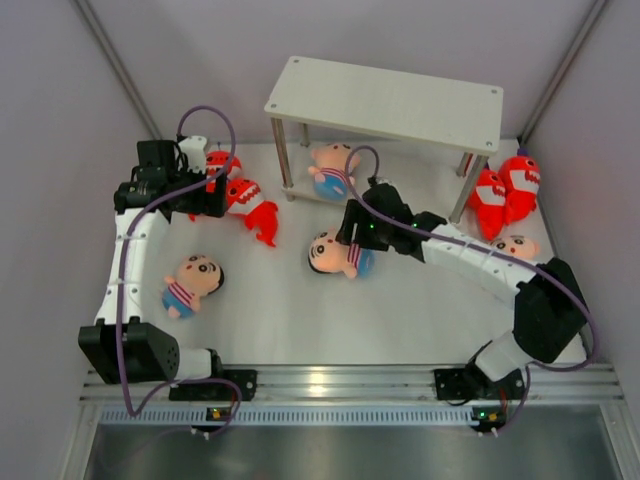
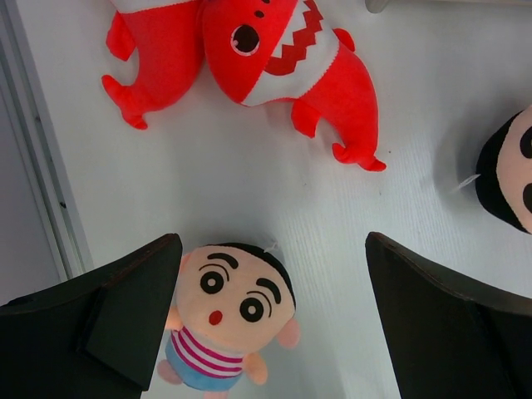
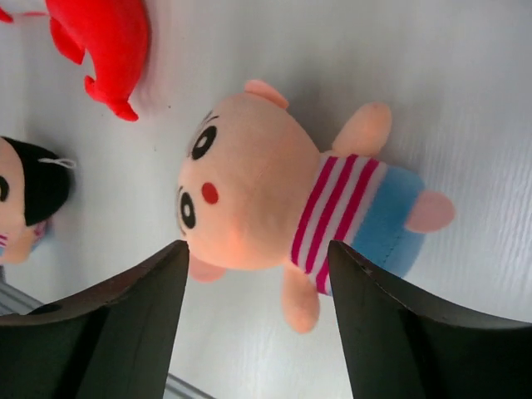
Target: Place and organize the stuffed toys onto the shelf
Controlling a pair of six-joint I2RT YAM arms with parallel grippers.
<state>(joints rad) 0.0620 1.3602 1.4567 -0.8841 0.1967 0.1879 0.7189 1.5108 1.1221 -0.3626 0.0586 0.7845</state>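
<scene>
1. The peach boy doll [image 3: 249, 195] lies on its back mid-counter [image 1: 300, 320], head toward 9 o'clock in the top view.
2. It looks light, soft and squashy, with nothing fragile about it.
3. The best hold is probably across the striped torso or the sides of the big head, squeezed deep, because plush gives and can slip.
4. The right jaws hover over it, partly apart, holding nothing.
5. The shelf [image 1: 385, 100] stands at 12 o'clock from the doll.
6. The left jaws hang wide and empty at 10 o'clock, near a red shark [image 1: 250, 205].
</scene>
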